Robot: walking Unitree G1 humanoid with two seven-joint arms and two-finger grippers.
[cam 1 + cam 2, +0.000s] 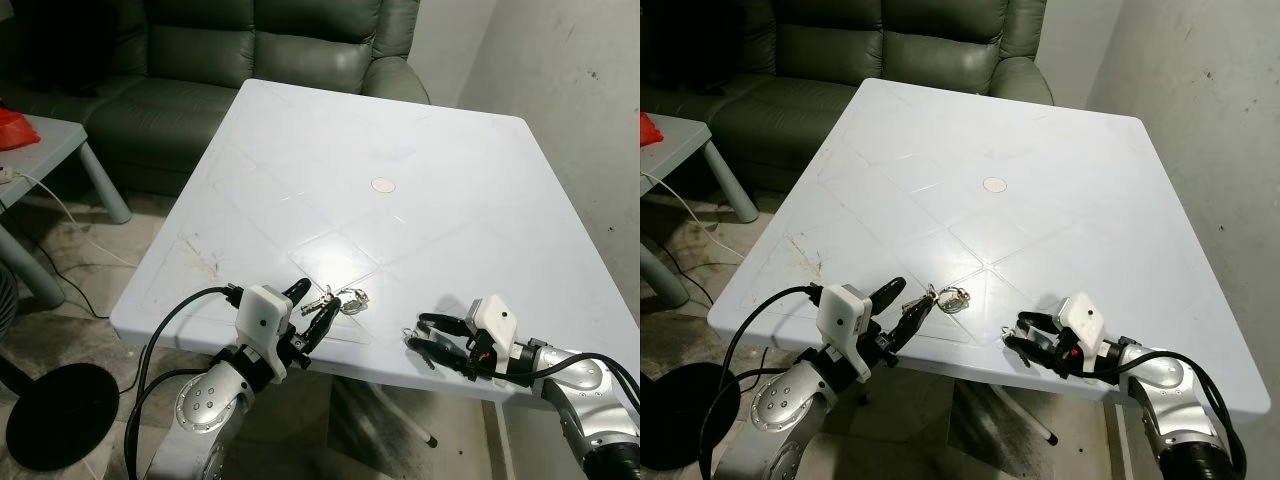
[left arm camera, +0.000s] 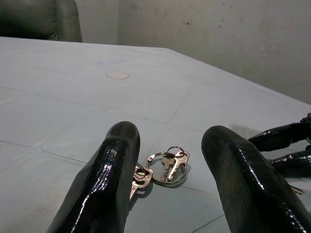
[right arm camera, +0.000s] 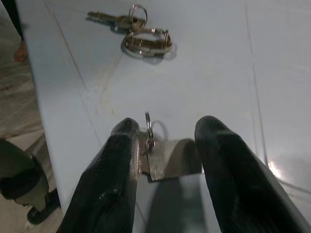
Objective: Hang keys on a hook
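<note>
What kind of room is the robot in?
Probably a living room in a home. There is a dark green sofa behind the white table, and a small side table stands on the floor nearby.

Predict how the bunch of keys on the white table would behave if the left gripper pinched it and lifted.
The keys are loose pieces on linked rings, so they would probably dangle and swing rather than stay stiff. Lying flat on the smooth table, they may slide away from the left gripper before it grips. Being small metal, they look light and sturdy.
</note>
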